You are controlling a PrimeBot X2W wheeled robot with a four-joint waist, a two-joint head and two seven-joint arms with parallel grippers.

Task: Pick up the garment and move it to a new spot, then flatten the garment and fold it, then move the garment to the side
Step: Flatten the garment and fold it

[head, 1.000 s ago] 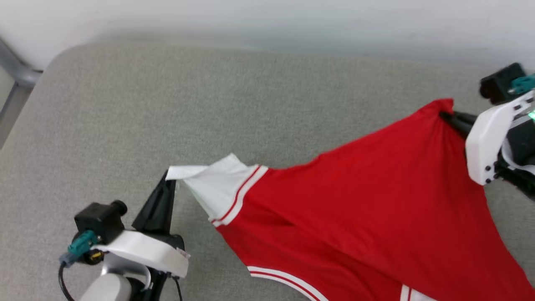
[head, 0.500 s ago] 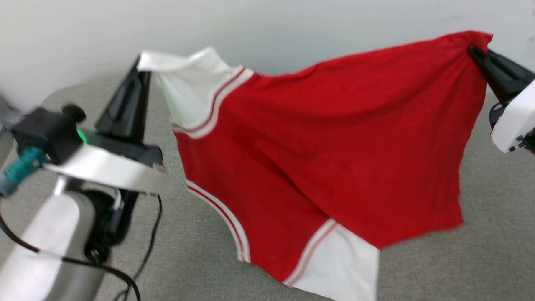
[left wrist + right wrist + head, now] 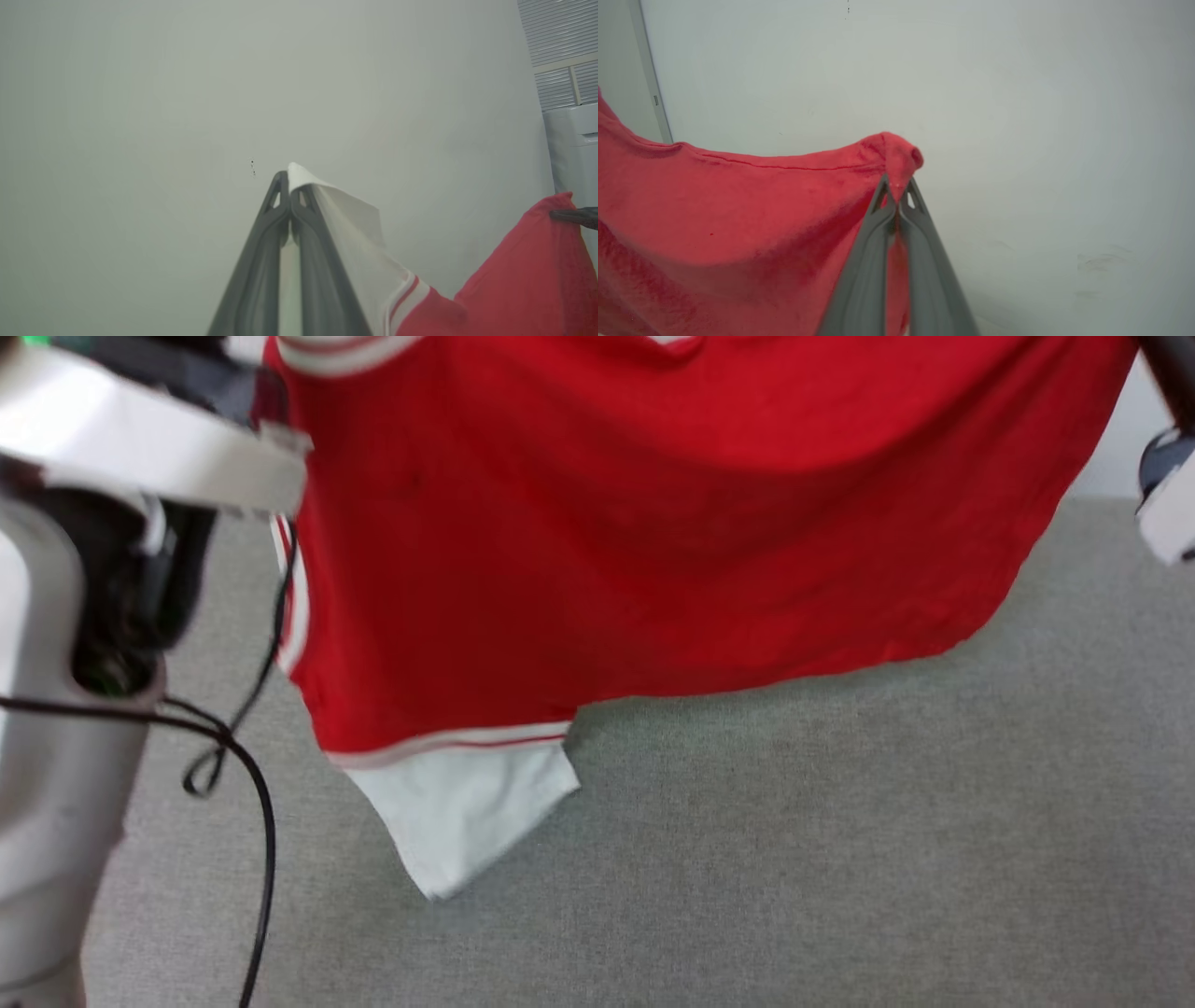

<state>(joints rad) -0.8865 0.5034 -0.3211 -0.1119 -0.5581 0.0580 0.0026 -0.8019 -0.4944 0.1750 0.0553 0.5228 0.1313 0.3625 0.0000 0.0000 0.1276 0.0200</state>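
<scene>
The garment, red with white sleeves and striped trim, hangs spread in the air between both grippers. Its lower white sleeve dangles just above the grey surface. In the left wrist view my left gripper is shut on the edge of the other white sleeve. In the right wrist view my right gripper is shut on a bunched red corner of the garment. In the head view, the left arm stands at the left edge and the right wrist housing at the right edge.
A grey padded surface lies below the garment. A black cable loops down beside the left arm. A pale wall stands behind, with a white louvred unit at its right.
Both grippers have risen, lifting the garment off the grey surface. It now hangs stretched between them, and the fingertips have passed above the head view's top edge.
</scene>
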